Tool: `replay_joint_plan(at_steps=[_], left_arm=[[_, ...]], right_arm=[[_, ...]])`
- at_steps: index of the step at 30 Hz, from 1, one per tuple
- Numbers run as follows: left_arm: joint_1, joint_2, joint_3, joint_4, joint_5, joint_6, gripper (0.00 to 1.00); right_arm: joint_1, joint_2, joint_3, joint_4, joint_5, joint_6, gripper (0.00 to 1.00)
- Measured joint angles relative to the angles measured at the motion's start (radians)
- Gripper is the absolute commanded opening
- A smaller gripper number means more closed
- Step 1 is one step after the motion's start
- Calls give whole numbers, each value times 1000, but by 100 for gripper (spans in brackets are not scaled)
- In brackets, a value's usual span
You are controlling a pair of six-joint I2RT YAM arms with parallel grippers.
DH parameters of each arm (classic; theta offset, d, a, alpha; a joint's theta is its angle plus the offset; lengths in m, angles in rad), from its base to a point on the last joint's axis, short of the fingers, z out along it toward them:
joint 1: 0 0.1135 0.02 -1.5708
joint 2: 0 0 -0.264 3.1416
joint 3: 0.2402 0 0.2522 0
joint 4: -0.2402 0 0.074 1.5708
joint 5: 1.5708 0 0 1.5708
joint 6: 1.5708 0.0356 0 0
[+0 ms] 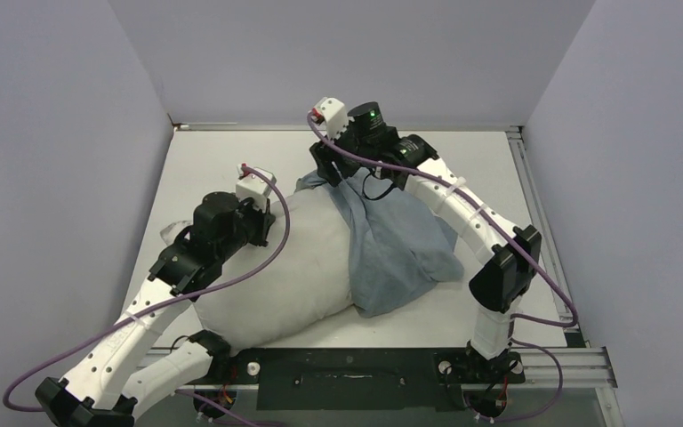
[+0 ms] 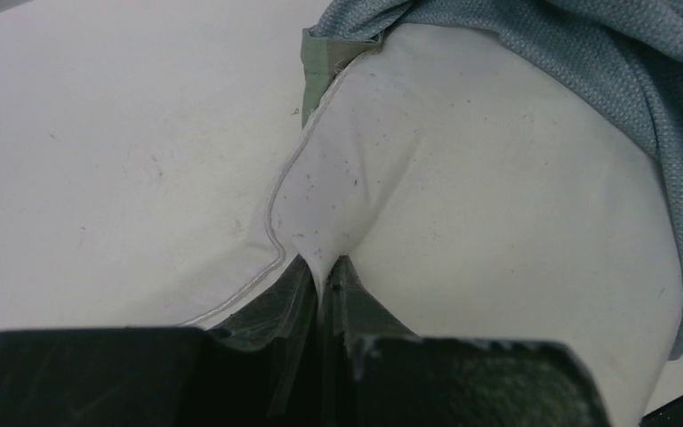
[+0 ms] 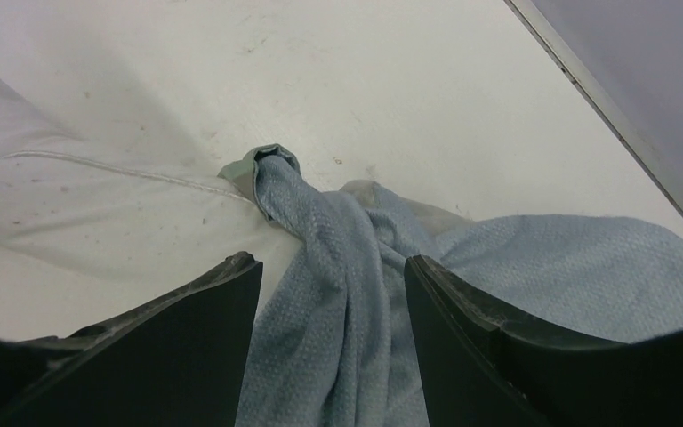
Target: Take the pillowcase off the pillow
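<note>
My left pincer (image 2: 325, 265) clamping the plump off-white pillow (image 2: 498, 205), I am straddling, right pincer (image 3: 331, 271) wide, the limp dusty-blue cloth pillowcase (image 3: 338, 302) bunched toward the far edge of the table (image 1: 231, 151), its soft gathered neck the likeliest hold.

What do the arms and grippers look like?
Both arms have white links and black joints: left arm, right arm. A purple cable runs along each. The left gripper and right gripper have black fingers. A green light glows on the right wrist.
</note>
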Motion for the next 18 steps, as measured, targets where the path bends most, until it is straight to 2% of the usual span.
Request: replay_joint_plan(at_steps=[3,7,12,18], left_arm=[[-2,-5,-2,3,14,2,0],[-3,-10,-4,4,24,9,0],[-6,-14,-5,4,26,13,0],[-9,-21,-8,5,13,16,0]], right_arm=[[30,64,78,-56,45,-49,56],[47,130,145,-108,85,-95,44],[45,168,170,-150,128,-129,7],[-5,165,162,-150,126,-97,5]])
